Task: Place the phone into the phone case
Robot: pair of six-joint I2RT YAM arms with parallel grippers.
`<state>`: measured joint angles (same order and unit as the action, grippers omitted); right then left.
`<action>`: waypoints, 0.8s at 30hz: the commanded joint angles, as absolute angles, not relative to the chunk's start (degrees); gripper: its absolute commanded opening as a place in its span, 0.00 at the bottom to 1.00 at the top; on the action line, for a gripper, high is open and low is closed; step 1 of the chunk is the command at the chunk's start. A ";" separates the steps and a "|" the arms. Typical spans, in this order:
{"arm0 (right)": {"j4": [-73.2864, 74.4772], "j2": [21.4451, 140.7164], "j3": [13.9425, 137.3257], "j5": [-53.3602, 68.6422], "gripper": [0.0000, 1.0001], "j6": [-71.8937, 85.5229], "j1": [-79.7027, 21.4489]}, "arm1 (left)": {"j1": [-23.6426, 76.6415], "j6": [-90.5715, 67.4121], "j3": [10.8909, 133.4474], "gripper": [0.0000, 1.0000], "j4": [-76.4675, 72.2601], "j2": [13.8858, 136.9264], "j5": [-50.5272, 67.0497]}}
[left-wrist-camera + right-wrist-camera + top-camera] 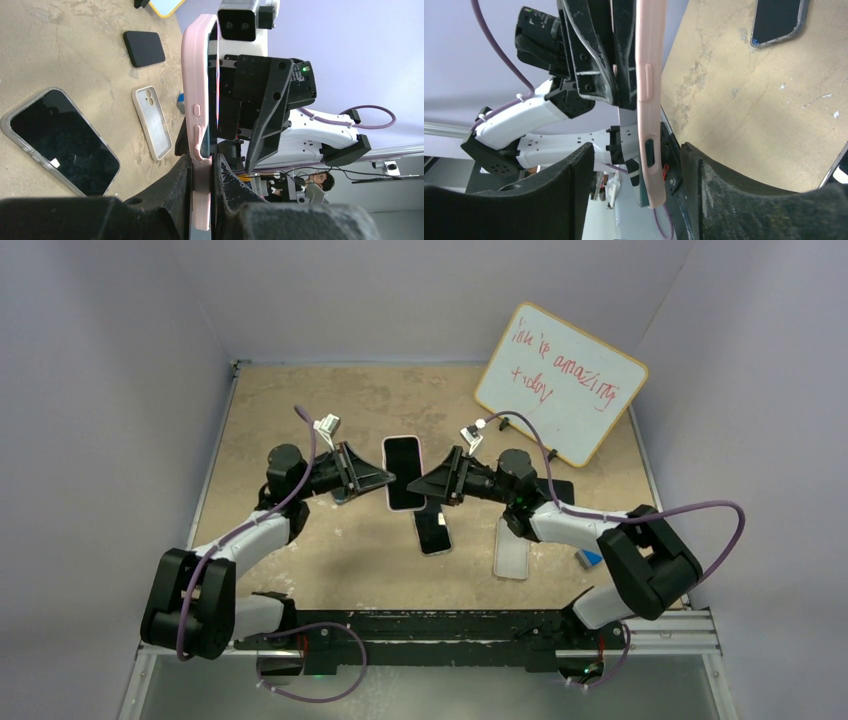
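The phone [403, 472] lies screen up in the pink case [198, 75], held in the air above the desk [300, 400] with its long axis running away from the arm bases. The left jaws pinch the case's left edge. The right jaws stand wide around its right edge, touching neither face. Below the case, a clear-cased phone [432, 531] and an empty case [510, 546] obstruct nothing.

Worn tan tabletop [330, 410] being enclosed by pale lilac walls [400, 290], whiteboard [560, 380] with red writing being propped in the far right corner, metal rail [450, 625] being shown along the near edge.
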<state>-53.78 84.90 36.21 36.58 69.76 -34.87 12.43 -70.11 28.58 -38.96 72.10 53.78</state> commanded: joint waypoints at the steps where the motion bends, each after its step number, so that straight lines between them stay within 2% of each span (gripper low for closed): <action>1: -55.47 83.11 35.04 38.95 0.61 68.45 -35.22 | 12.39 -71.03 28.57 0.00 -45.35 69.61 52.67; 4: -56.46 83.06 34.48 39.18 0.53 68.72 -35.25 | 12.39 -70.63 27.95 0.00 -45.43 69.10 51.86; 13: -57.36 84.18 35.24 42.42 0.50 69.59 -35.52 | 12.39 -70.28 27.30 0.00 -45.69 70.17 51.20; 17: -56.49 84.01 35.14 42.49 0.46 69.57 -35.51 | 12.39 -69.76 27.16 0.00 -45.26 70.33 50.77; 24: -56.58 85.11 35.06 43.74 0.48 70.21 -35.60 | 12.39 -68.97 27.03 0.00 -44.74 70.05 49.57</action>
<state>-54.24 85.10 34.63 40.58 69.65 -35.24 12.45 -69.87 27.03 -39.77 71.07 51.48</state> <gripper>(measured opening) 0.471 0.158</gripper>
